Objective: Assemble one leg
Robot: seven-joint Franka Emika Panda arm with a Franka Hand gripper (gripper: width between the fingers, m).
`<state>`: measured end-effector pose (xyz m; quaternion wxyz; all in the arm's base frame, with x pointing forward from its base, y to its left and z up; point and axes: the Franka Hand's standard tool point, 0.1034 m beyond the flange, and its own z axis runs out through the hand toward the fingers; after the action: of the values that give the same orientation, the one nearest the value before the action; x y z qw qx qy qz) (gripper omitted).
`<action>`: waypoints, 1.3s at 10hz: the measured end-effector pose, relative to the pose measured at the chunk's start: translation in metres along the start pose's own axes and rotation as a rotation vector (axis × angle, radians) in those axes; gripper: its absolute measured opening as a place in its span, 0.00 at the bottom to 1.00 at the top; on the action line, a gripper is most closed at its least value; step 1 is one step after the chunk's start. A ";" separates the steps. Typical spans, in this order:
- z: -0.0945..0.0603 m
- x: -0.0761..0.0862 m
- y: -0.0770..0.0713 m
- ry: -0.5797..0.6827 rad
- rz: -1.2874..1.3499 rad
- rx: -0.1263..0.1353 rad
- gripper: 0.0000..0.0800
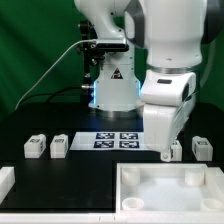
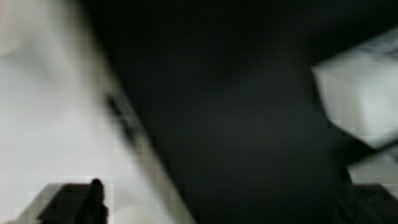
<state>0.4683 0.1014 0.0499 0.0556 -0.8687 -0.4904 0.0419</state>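
Four small white legs with tags stand on the black table: two at the exterior view's left [image 1: 36, 147] [image 1: 60, 146] and two at its right [image 1: 177, 150] [image 1: 202, 148]. The large white tabletop [image 1: 128, 178] lies at the front. My gripper [image 1: 165, 152] hangs low over the table, just left of the nearer right leg, and its fingers are hidden behind the hand. The wrist view is blurred. It shows two dark fingers [image 2: 71, 203] at the frame's edge, bare black table between the fingers of my gripper [image 2: 222, 205], and a white block [image 2: 365, 90] off to one side. Nothing is held.
The marker board [image 1: 118, 140] lies behind the tabletop, next to my gripper. The robot base [image 1: 110, 85] stands at the back. A white piece [image 1: 5, 181] sits at the front left edge. A broad blurred white surface [image 2: 54, 110] fills one side of the wrist view.
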 end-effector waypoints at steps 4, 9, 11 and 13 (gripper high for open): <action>0.000 0.021 -0.028 0.022 0.400 0.005 0.81; 0.018 0.029 -0.071 -0.026 0.999 0.069 0.81; 0.015 0.029 -0.068 -0.050 0.993 0.079 0.81; 0.014 0.030 -0.083 -0.226 1.004 0.157 0.81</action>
<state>0.4119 0.1705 0.0468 0.0402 -0.9802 -0.0118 0.1936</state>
